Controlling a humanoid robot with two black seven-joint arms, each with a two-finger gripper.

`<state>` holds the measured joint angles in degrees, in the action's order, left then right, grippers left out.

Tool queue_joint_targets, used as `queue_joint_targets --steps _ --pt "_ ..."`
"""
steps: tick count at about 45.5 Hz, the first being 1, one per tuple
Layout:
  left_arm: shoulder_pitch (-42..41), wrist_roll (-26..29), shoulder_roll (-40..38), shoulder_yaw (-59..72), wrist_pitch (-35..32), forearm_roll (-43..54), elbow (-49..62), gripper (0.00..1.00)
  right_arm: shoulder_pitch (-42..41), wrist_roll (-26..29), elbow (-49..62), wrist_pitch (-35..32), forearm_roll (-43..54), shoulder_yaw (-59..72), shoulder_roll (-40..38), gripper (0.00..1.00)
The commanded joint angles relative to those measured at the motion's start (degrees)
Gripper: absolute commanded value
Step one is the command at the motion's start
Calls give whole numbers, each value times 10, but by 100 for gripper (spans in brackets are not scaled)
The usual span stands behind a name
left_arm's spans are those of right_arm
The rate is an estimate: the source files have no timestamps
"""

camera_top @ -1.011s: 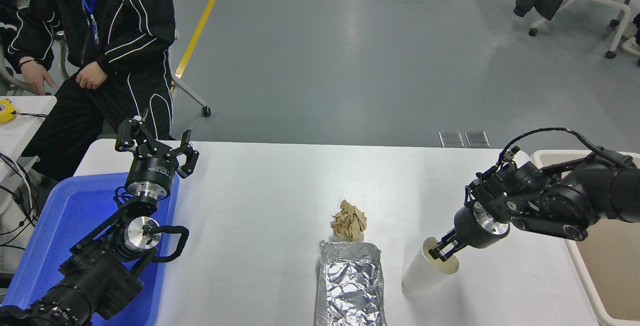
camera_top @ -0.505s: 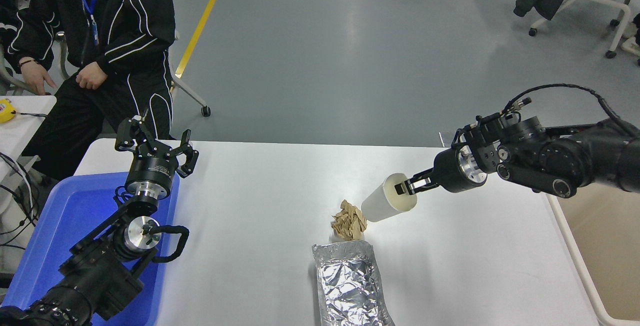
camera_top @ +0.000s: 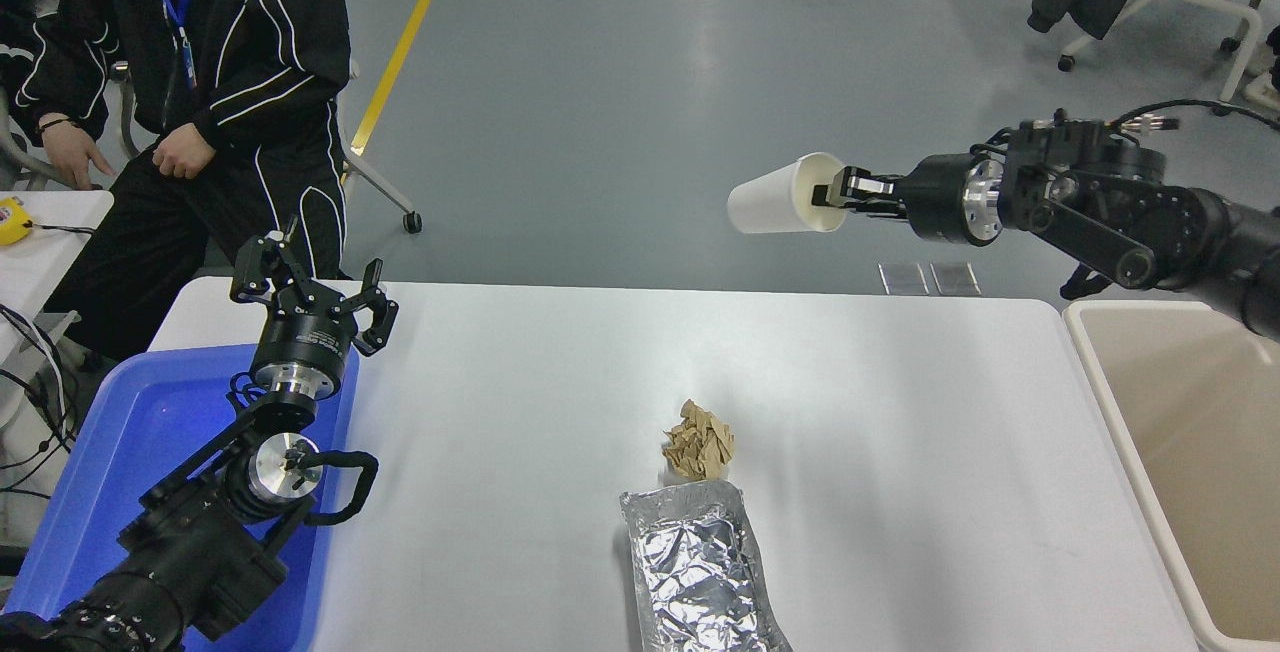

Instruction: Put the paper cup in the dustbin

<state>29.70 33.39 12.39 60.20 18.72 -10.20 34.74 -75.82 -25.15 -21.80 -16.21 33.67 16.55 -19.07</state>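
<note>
The white paper cup [camera_top: 775, 200] hangs high in the air above the table's far edge, lying on its side with its mouth toward the right. My right gripper [camera_top: 836, 191] is shut on the cup's rim, one finger inside the mouth. The arm reaches in from the right edge. The beige dustbin [camera_top: 1105, 387] stands open at the table's right end, below and right of the cup. My left gripper [camera_top: 308, 284] is open and parked over the blue tray at the lower left.
A crumpled brown paper wad [camera_top: 699, 451] and a silver foil tray [camera_top: 698, 572] lie on the white table [camera_top: 880, 452] at front centre. A blue tray [camera_top: 130, 452] sits at the left. A person [camera_top: 200, 82] sits at the far left.
My right gripper has lifted the cup from the table near the foil tray, swung it up and back, and now holds it level high over the far edge. The foil tray shifted slightly.
</note>
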Motion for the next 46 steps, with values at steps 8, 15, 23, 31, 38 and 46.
queue_joint_targets --steps 8,15,23,31,38,46 --pt "0 0 0 0 0 0 1 100 75 6 243 3 -201 -20 19 0" --pt "0 0 0 0 0 0 1 100 90 12 274 35 -225 -20 18 0" --pt "0 -1 0 0 0 0 1 100 105 66 274 97 -238 -30 12 0" --pt "0 0 0 0 0 0 1 100 138 129 274 117 -241 -83 -4 0" --pt "0 -1 0 0 0 0 1 100 174 150 274 125 -240 -133 -21 0" --pt "0 0 0 0 0 0 0 100 217 168 274 159 -240 -146 -37 0"
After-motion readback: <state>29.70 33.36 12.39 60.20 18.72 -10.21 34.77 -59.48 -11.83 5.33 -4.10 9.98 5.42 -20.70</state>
